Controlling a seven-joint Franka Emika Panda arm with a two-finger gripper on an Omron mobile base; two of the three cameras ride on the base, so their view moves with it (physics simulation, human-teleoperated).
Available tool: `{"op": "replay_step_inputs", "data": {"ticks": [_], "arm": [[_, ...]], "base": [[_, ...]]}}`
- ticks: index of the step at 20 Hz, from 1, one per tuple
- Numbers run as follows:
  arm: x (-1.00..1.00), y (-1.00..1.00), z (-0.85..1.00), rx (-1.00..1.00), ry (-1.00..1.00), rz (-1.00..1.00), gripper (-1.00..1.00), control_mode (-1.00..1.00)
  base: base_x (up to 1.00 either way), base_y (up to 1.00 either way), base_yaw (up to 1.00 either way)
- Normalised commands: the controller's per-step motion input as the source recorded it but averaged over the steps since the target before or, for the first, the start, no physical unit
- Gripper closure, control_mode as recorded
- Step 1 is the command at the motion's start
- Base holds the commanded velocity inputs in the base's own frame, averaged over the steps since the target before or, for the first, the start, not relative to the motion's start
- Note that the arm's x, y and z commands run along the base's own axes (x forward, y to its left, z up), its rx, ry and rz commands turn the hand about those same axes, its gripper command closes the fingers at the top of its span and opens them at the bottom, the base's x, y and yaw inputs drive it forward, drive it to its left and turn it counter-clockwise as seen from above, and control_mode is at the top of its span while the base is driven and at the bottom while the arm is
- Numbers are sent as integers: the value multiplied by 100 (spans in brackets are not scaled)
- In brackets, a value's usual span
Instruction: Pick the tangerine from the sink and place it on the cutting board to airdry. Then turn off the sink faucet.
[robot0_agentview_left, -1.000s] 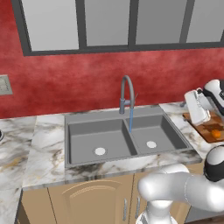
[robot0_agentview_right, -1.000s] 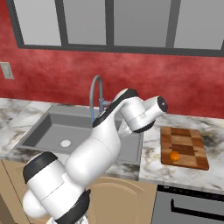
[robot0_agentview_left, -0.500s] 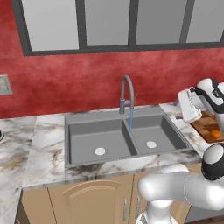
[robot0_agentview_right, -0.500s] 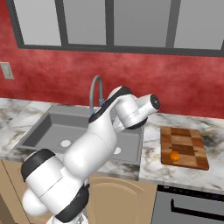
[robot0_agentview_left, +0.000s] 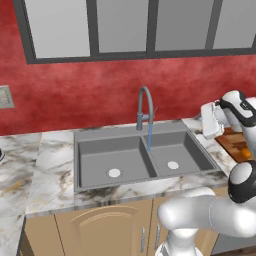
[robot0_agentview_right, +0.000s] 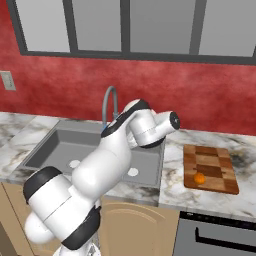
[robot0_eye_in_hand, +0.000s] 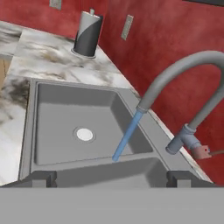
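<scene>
Already the tangerine sits on the cutting board, near its front-left corner, on the bench right of the sink. So the first half of the task looks done, judging from how things lie. The step in hand is the faucet.

Water runs as a blue stream from the spout into the basin; the hand view shows it landing near the divider. The faucet's lever, a thin rod with a reddish base, sticks out at the faucet's foot, near the right edge of the hand view.

The end effector is wide open and holds nothing; its two dark tips stand well apart at the bottom of the hand view, over the sink's near rim. In the left base view the hand hangs above the bench between sink and board, facing the faucet. It is apart from the faucet and touching nothing.

Next move, as I judge it: bring the hand across to the lever at the faucet's base and push or swing it until the stream stops. Lever is thin, so contact must be lined up well; which way it turns off I cannot tell. Risk: bumping the arched spout instead of the lever.
</scene>
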Motion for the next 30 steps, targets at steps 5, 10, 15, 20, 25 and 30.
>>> {"op": "replay_step_inputs", "data": {"ticks": [5,10,15,20,25,30], "arm": [[22,2,0,8,2,1,-100,-100],[18,0,0,2,0,10,-100,-100],[18,0,0,1,0,13,-100,-100],[14,0,-3,3,0,12,-100,-100],[19,0,-1,7,0,4,-100,-100],[17,0,0,14,0,0,-100,-100]], "base": [[0,0,0],[0,0,0],[0,0,0],[0,0,0],[0,0,0],[0,0,0]]}}
